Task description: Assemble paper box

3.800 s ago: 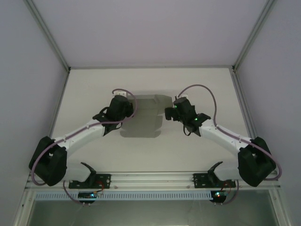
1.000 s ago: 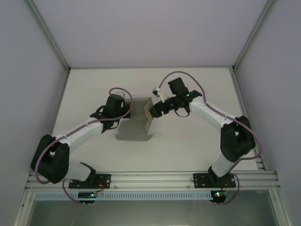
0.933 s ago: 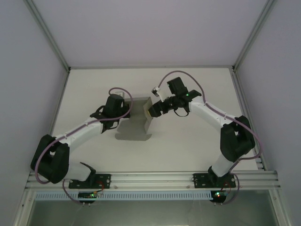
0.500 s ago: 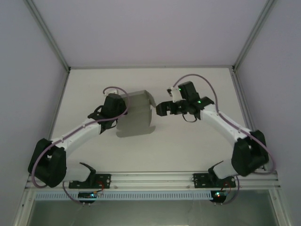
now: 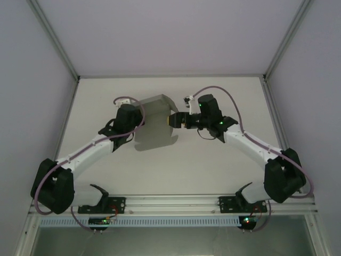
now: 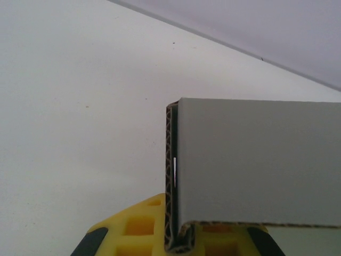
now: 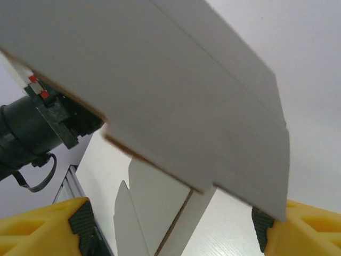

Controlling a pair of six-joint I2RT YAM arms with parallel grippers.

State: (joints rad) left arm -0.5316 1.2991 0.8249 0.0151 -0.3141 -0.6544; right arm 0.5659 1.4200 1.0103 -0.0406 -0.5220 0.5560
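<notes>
Left gripper (image 6: 178, 237) is clamped on the folded left edge of the paper box (image 5: 155, 121), lifted over the middle of the table (image 5: 213, 165), right gripper (image 7: 173, 224) is spread apart around the opposite flap, so I'd hold that clamp steady and fold slowly along the crease.

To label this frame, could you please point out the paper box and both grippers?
paper box (image 5: 155, 121): top external view, grey panel's middle.
left gripper (image 5: 138, 124): top external view, between its fingers.
right gripper (image 5: 174, 120): top external view, between its fingers.
</notes>
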